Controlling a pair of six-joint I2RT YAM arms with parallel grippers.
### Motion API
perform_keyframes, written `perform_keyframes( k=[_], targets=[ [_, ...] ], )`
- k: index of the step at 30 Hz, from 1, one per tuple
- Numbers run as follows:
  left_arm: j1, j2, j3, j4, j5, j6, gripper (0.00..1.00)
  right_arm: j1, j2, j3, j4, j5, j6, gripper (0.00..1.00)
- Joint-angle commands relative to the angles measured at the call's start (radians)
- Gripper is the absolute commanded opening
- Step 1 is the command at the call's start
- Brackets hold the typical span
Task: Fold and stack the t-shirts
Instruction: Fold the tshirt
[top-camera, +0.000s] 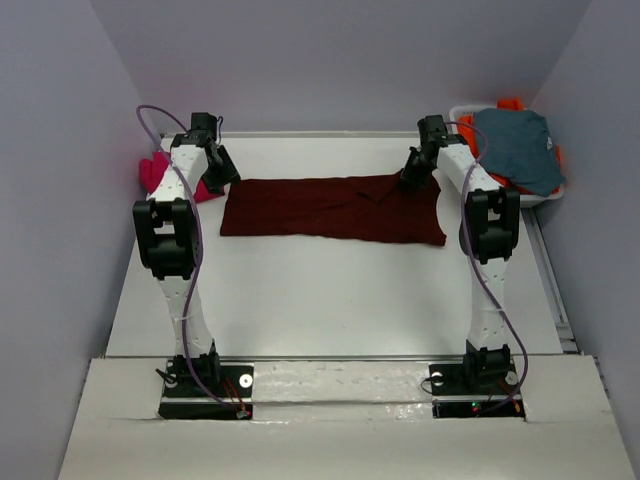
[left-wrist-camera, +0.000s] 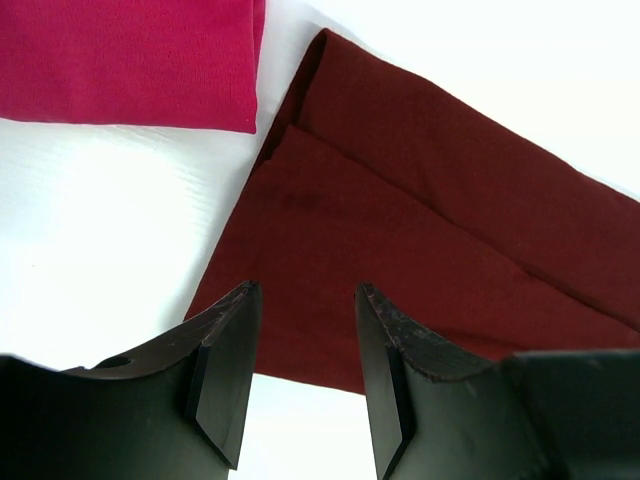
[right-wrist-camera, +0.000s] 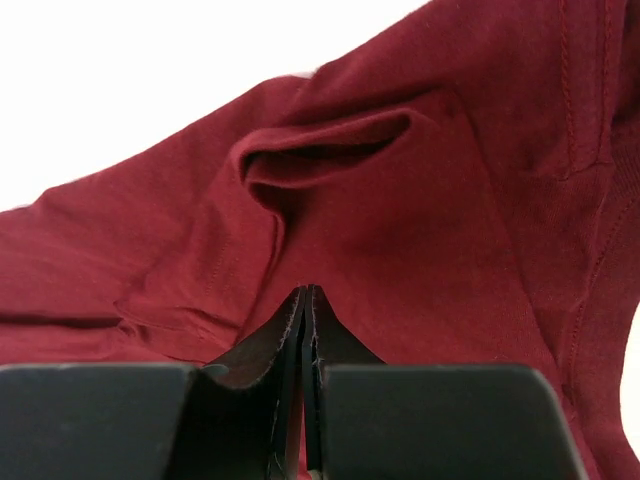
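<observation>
One pink shirt seems folded left of the half-folded maroon shirt; grey shirt and orange shirt wait right of it; left gripper gapes, right gripper pinches maroon cloth.

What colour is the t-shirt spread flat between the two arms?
Dark maroon; the t-shirt shows best in the top external view.

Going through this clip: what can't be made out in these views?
Top view: magenta t-shirt mostly hidden behind the left arm.
Top view: orange garment mostly covered by the grey-blue garment.
Right wrist: how much maroon t-shirt the shut right gripper pinches, hidden between its fingers.
Left wrist: whether the open left gripper touches cloth.
</observation>
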Motion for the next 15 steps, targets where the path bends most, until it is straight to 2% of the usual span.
perform_keyframes(
  k=[1, 10, 15],
  targets=[
    [-0.003, -0.022, 0.022, 0.001, -0.002, 0.013, 0.53, -0.003, -0.025, -0.018, 0.006, -0.001, 0.000, 0.07],
    [-0.003, -0.024, 0.028, -0.006, -0.010, 0.018, 0.53, 0.006, 0.072, 0.029, 0.040, -0.035, -0.014, 0.07],
    [-0.003, -0.019, 0.032, -0.007, -0.006, 0.018, 0.53, 0.025, 0.130, 0.115, 0.024, -0.062, -0.014, 0.07]
  ],
)
